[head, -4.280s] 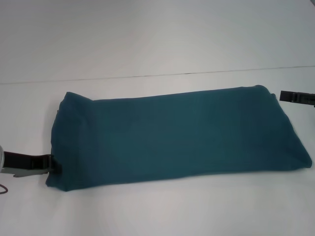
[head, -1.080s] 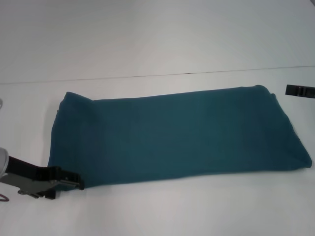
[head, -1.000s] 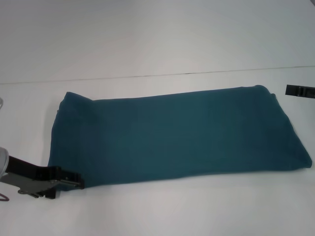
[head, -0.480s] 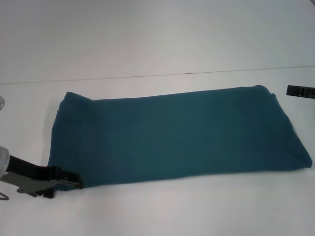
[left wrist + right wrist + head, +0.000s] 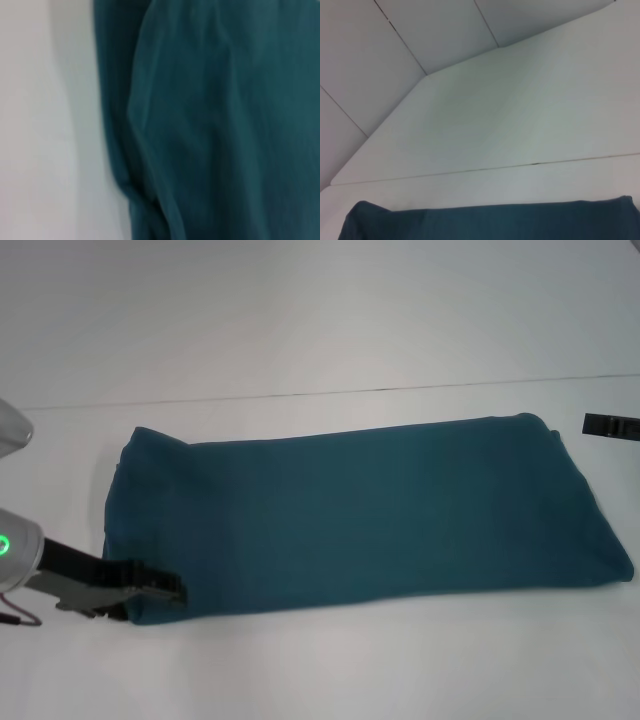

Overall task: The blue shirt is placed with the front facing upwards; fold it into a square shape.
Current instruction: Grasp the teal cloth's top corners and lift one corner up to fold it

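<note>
**Changes: left pincer advancing along the shirt's near-left corner**

- Left pincer [image 5: 172, 590]: shifting from the left edge of the blue shirt [image 5: 370, 510], where it sat about four seconds ago, down and to the right; now reaching over the near-left corner, its tip lying on the fabric. In the last half second it is rising slightly and pushing further right.
- Left arm: a green indicator light [image 5: 4, 544] is now coming into view at the picture's left edge.
- Right pincer [image 5: 610, 425]: retreating toward the right edge, showing less of itself than before.
</note>
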Motion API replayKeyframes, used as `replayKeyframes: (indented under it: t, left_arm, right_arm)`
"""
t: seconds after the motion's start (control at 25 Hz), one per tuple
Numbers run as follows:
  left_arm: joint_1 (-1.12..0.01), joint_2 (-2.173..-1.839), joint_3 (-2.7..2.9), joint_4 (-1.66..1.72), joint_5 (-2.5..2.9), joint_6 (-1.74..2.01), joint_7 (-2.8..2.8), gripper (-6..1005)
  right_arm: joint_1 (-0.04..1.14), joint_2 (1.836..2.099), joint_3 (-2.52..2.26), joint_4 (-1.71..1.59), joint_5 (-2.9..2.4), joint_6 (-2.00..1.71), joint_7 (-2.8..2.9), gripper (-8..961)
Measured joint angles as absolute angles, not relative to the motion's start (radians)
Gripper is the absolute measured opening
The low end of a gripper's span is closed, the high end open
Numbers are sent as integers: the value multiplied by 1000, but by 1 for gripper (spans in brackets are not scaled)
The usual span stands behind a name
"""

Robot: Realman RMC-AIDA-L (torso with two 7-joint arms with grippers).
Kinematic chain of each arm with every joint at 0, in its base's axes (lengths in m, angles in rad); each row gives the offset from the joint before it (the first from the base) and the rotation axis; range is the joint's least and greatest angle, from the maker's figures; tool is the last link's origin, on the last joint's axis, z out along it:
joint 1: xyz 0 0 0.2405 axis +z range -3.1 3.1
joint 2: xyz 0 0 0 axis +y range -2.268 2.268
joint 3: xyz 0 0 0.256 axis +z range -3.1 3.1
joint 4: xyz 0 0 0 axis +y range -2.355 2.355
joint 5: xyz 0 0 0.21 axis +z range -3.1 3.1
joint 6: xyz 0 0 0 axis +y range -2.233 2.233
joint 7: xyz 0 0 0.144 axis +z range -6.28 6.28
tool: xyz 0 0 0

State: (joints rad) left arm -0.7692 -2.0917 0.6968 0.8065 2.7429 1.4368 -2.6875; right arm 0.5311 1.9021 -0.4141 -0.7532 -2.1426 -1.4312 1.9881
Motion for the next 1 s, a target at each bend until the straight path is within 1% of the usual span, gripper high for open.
replayKeyframes:
  t: [0.32, 1.0]
  left_arm:
    - [-790, -2096, 716, 802, 2742, 1378, -2683, 855]
    - [-773, -2089, 728, 820, 2750, 1407, -2682, 840]
  right_arm:
    - [529, 1902, -414, -753, -2134, -1431, 1988, 917]
    - [531, 1902, -414, -753, -2134, -1423, 1986, 917]
